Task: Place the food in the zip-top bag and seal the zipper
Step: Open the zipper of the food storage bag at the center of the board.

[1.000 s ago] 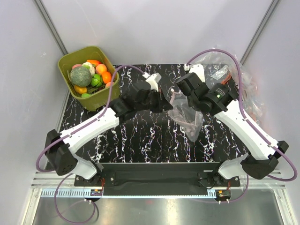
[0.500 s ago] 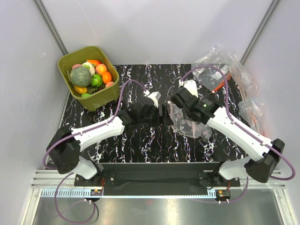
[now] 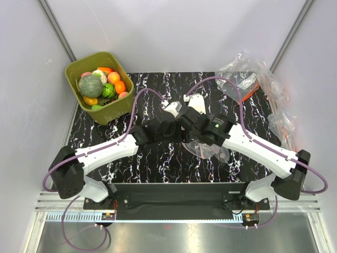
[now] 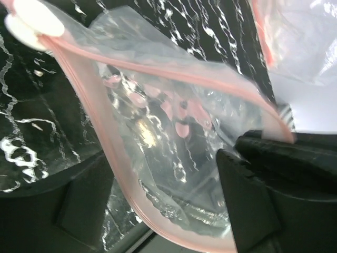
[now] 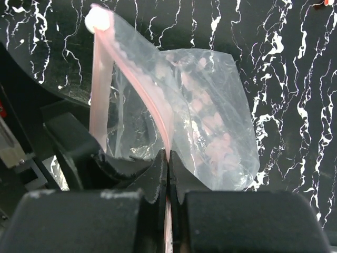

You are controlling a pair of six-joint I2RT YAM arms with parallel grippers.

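The zip-top bag (image 3: pixel 210 150) hangs over the middle of the black table, its mouth pulled apart. My right gripper (image 5: pixel 168 155) is shut on one lip of the pink zipper (image 5: pixel 138 74), and the clear bag (image 5: pixel 210 121) droops beyond it. My left gripper (image 4: pixel 166 179) stands open right beside it, its fingers wide on either side of the other zipper lip (image 4: pixel 95 121), without pinching it. I look into the empty bag (image 4: pixel 174 121) there. The food (image 3: pixel 100 84), with oranges, a lime and broccoli, sits in the olive tub at the back left, away from both grippers.
The olive-green tub (image 3: pixel 113 113) stands at the table's back left corner. Other crumpled clear bags (image 3: pixel 253 79) lie at the back right, one showing in the left wrist view (image 4: pixel 300 37). Both arms meet above the black marbled table (image 3: pixel 158 163).
My right gripper has carried the bag leftward and nearer, to the table's middle. My left gripper has gone from shut to open and now straddles the bag's mouth.
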